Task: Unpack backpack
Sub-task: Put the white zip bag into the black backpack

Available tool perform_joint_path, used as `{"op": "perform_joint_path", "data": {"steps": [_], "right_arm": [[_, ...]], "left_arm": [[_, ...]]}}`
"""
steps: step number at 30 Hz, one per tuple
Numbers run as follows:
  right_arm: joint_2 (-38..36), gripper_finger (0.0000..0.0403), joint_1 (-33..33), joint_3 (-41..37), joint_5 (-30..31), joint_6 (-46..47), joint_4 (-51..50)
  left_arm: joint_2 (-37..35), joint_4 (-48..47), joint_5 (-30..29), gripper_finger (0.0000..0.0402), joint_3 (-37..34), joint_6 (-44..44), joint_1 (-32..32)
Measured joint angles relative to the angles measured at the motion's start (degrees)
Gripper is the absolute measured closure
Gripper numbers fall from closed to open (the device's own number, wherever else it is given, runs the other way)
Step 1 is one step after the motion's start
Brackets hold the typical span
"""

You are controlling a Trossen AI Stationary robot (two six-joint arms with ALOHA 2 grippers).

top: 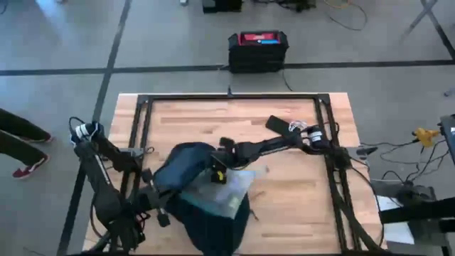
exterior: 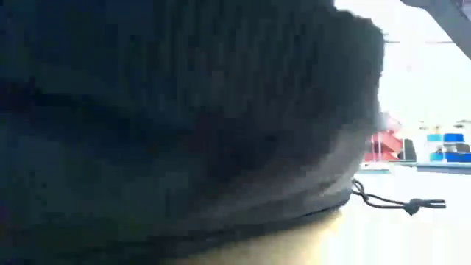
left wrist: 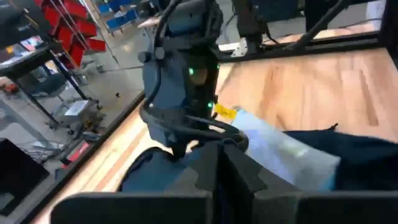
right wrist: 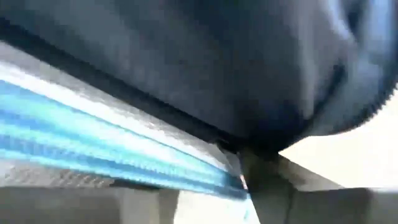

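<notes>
Backpack (top: 195, 167) sits at the near-centre of the worktop (top: 284, 206), slumped in a soft dome with its mouth open up and to the right. A pale flat packet (top: 238, 186) pokes out of the opening beside the right end effector (top: 219, 171).

Left end effector (left wrist: 217, 180): pressed together, and it looks pinched on the dark fabric at the bag's left side, holding the rim.

Right end effector: at the bag's opening, right over the packet; its wrist view shows only fabric and a blue-striped clear sleeve close up. Can't tell if it's spread or gripping.

Handling, my read:
- Bag is limp fabric with no structure. It will sag and drag rather than lift cleanly. Grab a seam, rim or strap, not a flat panel.
- The drawcord (exterior: 397, 201) trailing on the worktop could snag.
- Packet looks thin, light and slick, probably plastic film. Take it by the exposed edge and pull out flat while the left holds the rim.
</notes>
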Motion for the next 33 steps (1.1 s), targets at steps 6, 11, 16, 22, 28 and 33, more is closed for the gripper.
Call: {"op": "perform_joint_path", "data": {"steps": [6,11,16,22,28,33], "right_arm": [[-5.97,0.0188,-2.37,-0.32,-3.76,0.02,-3.74],[-12.89,0.0177,-0.55,-0.35,-15.11,-1.23,-15.04],[-18.38,0.0188,3.85,-1.67,-14.28,-1.18,-32.74],[-20.65,0.0242,9.71,-10.36,-8.72,4.28,-32.66],[-16.05,0.0369,9.72,-19.82,-6.51,11.20,-14.40],[-8.96,0.0390,7.93,-19.08,-16.80,10.32,8.40]], "left_arm": [[-0.13,0.50,-1.16,0.0401,-4.82,-6.05,1.72],[-0.17,0.32,1.54,0.0401,-8.46,-9.67,2.88],[-0.20,-0.11,3.24,0.0401,-9.06,-10.81,2.82],[-0.20,-0.50,3.39,0.0401,-9.17,-10.46,2.84],[-0.20,-1.55,1.87,0.0401,-9.54,-10.32,3.27],[-0.20,-2.56,0.98,0.0401,-10.81,-10.30,6.06]]}}
